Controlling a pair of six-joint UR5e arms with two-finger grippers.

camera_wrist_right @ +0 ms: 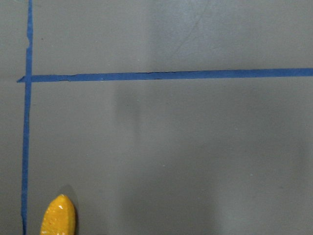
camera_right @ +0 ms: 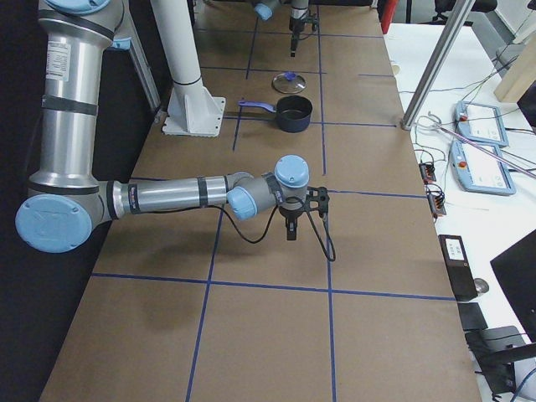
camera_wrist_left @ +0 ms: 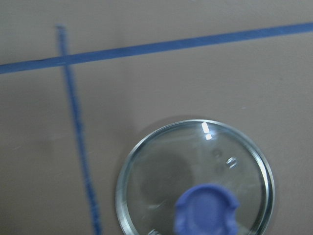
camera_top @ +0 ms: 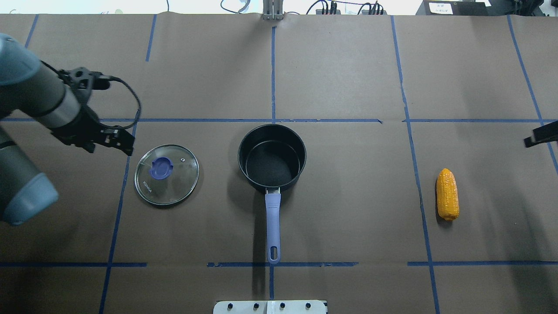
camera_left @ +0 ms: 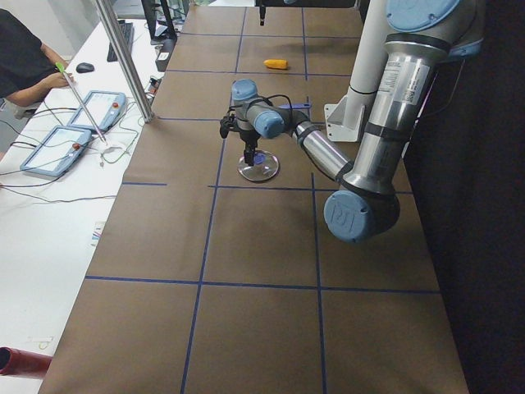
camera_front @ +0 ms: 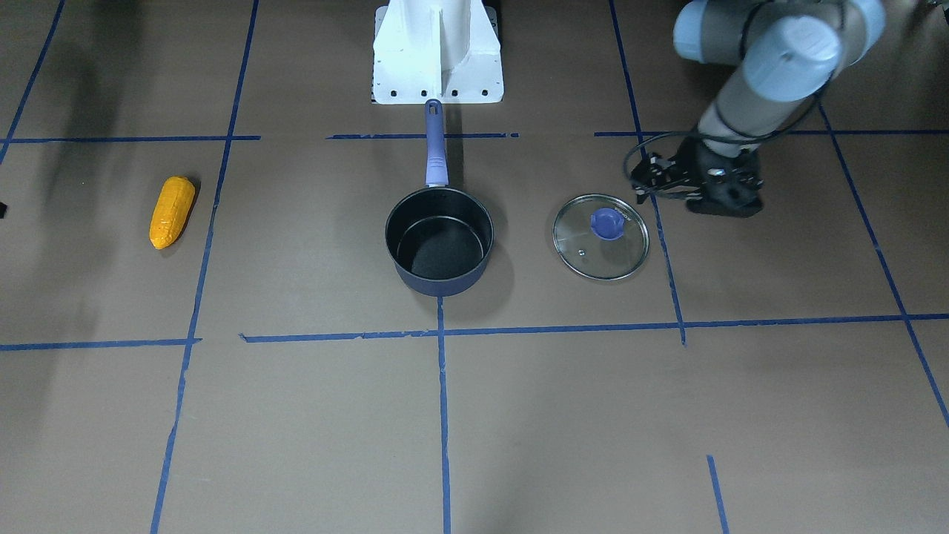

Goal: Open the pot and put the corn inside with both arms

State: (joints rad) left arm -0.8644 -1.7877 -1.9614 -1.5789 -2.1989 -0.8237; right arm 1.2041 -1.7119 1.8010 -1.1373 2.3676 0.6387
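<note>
Pot [camera_top: 272,158] stands uncovered at table centre, handle toward the robot base. Glass lid [camera_top: 166,174] lies flat beside it on the robot's left. Corn [camera_top: 447,194] lies well apart on the right. Left gripper [camera_top: 107,137] hangs near the lid, right gripper [camera_right: 291,228] near the corn. Jaw state of the 2: cannot tell.

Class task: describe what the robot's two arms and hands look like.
The left arm and right arm are grey metal tubes joined by round joints with light blue caps; a white label is on the right arm's upright section. The left hand and right hand are black, with looping black cables.
</note>
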